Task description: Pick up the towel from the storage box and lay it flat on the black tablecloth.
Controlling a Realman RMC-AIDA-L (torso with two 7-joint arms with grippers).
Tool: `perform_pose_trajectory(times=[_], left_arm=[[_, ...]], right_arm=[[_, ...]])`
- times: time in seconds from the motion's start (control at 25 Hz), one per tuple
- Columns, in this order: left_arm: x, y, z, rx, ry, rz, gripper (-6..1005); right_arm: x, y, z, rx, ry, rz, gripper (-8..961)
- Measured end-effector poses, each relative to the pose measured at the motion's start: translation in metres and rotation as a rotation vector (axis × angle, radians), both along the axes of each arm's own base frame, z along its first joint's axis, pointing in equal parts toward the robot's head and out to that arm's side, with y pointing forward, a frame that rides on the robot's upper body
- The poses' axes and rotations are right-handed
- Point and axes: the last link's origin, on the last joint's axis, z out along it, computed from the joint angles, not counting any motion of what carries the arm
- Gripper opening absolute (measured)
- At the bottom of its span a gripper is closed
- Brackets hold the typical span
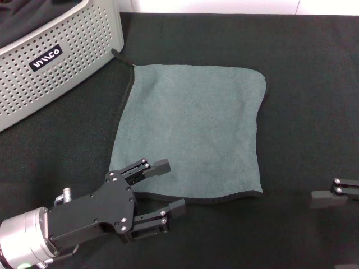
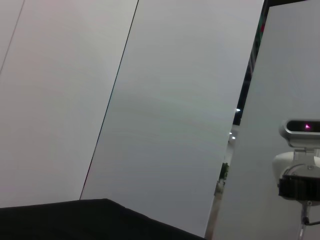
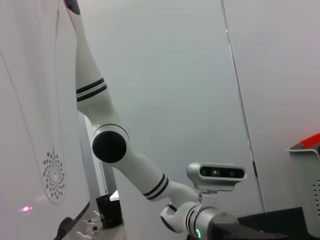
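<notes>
Your towel [image 1: 190, 131] lies flat mid-frame on the tablecloth [image 1: 308, 112], out of the box [image 1: 56, 61] at upper left; left gripper [image 1: 165, 188] gapes empty at its near edge, so you're nearly done.

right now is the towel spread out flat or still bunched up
Spread flat. The towel lies grey-green side up on the black tablecloth, all four edges visible, outside the storage box. The left gripper is open at its near edge.
</notes>
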Motion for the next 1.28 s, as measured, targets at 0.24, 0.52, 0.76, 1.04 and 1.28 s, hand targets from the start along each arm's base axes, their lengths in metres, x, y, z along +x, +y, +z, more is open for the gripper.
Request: perform_pose_trajectory(times=[0.24, 0.52, 0.76, 1.04, 1.28], left_arm=[[0.001, 0.002, 0.001, -0.016, 0.002, -0.005, 826], [0.001, 0.005, 0.005, -0.003, 0.003, -0.010, 825], [0.004, 0.018, 0.035, 0.027, -0.013, -0.026, 826], [0.007, 0.024, 0.050, 0.056, -0.043, -0.033, 826], [0.006, 0.023, 0.049, 0.052, -0.046, -0.025, 825]], right_arm=[[-0.001, 0.002, -0.003, -0.006, -0.006, -0.001, 860], [-0.005, 0.006, -0.006, 0.007, 0.005, -0.003, 860], [-0.020, 0.019, -0.018, 0.021, 0.019, 0.019, 860], [-0.032, 0.025, -0.026, -0.001, 0.016, 0.057, 860], [-0.034, 0.027, -0.026, 0.002, 0.016, 0.062, 860]])
